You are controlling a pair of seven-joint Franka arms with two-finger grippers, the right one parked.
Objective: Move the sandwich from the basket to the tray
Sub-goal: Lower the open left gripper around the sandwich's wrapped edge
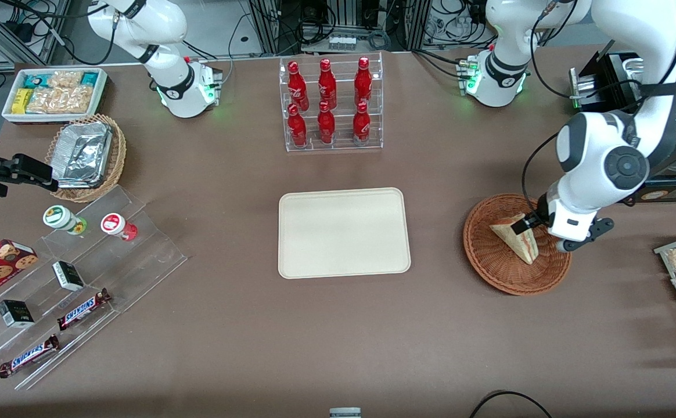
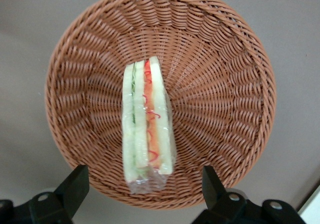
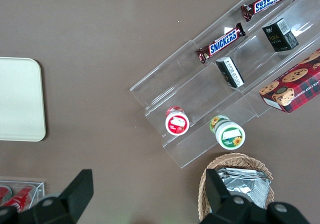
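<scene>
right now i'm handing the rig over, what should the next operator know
End effector: open, moving over the basket toward the sandwich, not closed on it.
Sandwich: in the basket, standing on edge in clear wrap, filling edge facing the wrist camera.
Tray: nothing on it, mid-table, toward the parked arm's end from the basket.
Under way: approach and alignment over the sandwich.
Left: lower, close on the sandwich, lift it clear of the rim, carry it to the tray, release.
</scene>
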